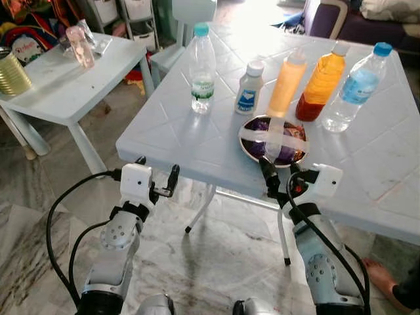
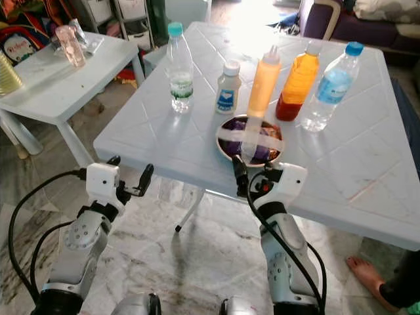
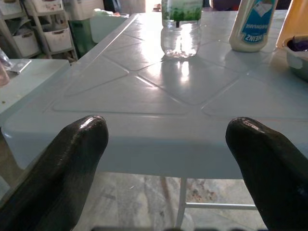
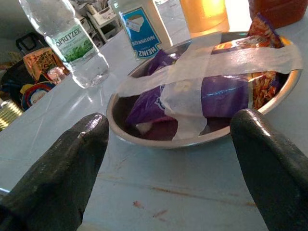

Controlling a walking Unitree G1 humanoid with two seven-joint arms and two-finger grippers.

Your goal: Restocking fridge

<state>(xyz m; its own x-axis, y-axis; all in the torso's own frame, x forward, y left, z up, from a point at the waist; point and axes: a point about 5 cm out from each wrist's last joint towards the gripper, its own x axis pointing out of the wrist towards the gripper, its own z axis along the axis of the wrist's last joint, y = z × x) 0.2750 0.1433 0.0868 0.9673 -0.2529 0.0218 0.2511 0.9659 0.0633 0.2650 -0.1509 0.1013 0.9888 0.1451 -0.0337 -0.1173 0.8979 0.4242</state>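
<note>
From the head views, the right gripper (image 1: 279,178) stands at the near edge of the white table (image 1: 197,157), its fingers spread apart and holding nothing, just before the steel bowl (image 1: 273,140) of taped snack packets. The left gripper (image 1: 157,177) hovers by the table edge, also wide and empty.

In the left wrist view, the water bottle (image 3: 181,29) stands well beyond the fingers (image 3: 57,163).

In the right wrist view, the bowl lies between the two fingers (image 4: 57,163) but further ahead. To do this well, I think the gripper should go forward low and level and take the rim; the tape probably hinders a grip from above.
</note>
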